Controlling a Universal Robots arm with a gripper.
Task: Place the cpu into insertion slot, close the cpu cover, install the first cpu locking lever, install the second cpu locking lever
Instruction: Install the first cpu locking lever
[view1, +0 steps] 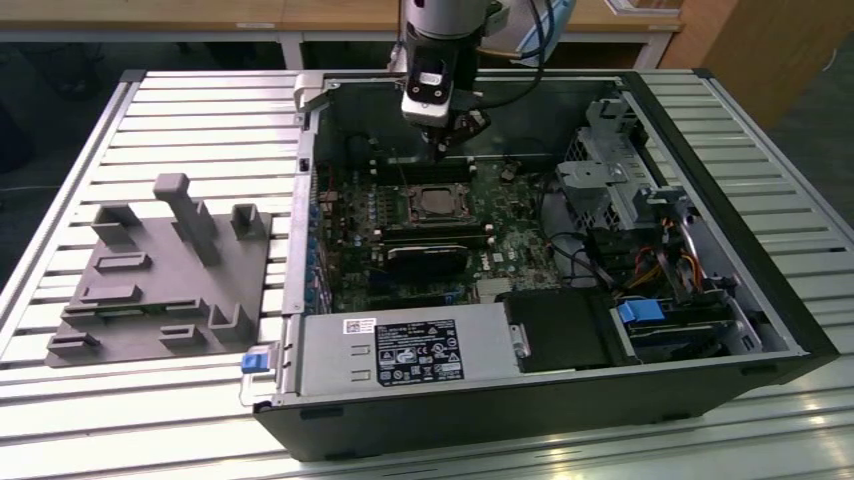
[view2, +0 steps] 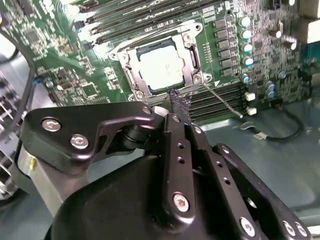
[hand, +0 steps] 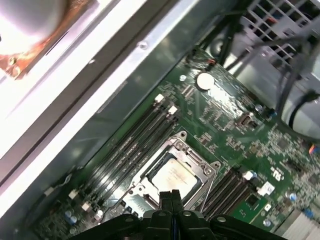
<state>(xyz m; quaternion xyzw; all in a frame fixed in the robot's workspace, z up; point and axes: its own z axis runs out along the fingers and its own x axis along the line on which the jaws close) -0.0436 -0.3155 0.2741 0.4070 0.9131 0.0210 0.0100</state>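
I read cpu (view2: 162, 67) seated, cpu cover (view2: 193, 59) down, end effector (view2: 178, 106) pinched shut and empty mid-frame; loose locking lever (view2: 222, 100) needs precise hooking.

An open black computer case (view1: 534, 415) lies on a slatted metal table (view1: 134, 410), with a grey moulded fixture (view1: 160, 280) beside it on the exterior view's left. Inside, a grey power supply box (view1: 400, 352) sits along the near wall, a black heatsink block (view1: 430, 262) rests on the green motherboard (view1: 523, 215), and a silver drive cage (view1: 607, 170) with coloured cables (view1: 657, 268) stands at the exterior view's right.
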